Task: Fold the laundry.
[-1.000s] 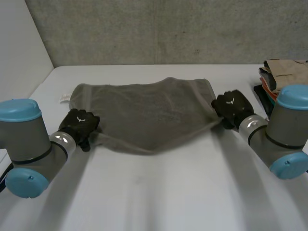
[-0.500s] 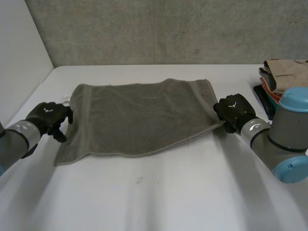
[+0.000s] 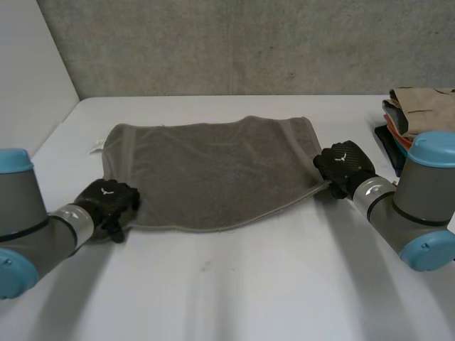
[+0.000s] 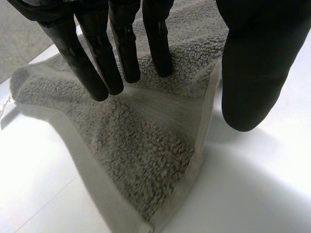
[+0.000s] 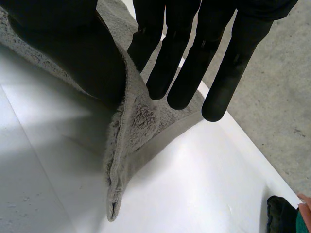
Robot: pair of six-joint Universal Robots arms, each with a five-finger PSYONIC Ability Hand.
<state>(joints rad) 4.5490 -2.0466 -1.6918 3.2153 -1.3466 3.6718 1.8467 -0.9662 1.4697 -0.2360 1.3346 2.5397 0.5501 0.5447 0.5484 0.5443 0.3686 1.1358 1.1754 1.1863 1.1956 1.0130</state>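
Mid-frame on the counter (image 3: 234, 298), your towel (image 3: 213, 163) lies unfolded: right robot hand (image 3: 343, 163) pinches one corner, left robot hand (image 3: 106, 201) open; no fold yet.

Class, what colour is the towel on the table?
Plain grey-brown towel, clearest in the head view.

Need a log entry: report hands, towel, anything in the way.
Left hand open, fingers on grey towel, near corner. Right hand pinches the opposite corner. Towel spread, unfolded. Clothes pile well aside.
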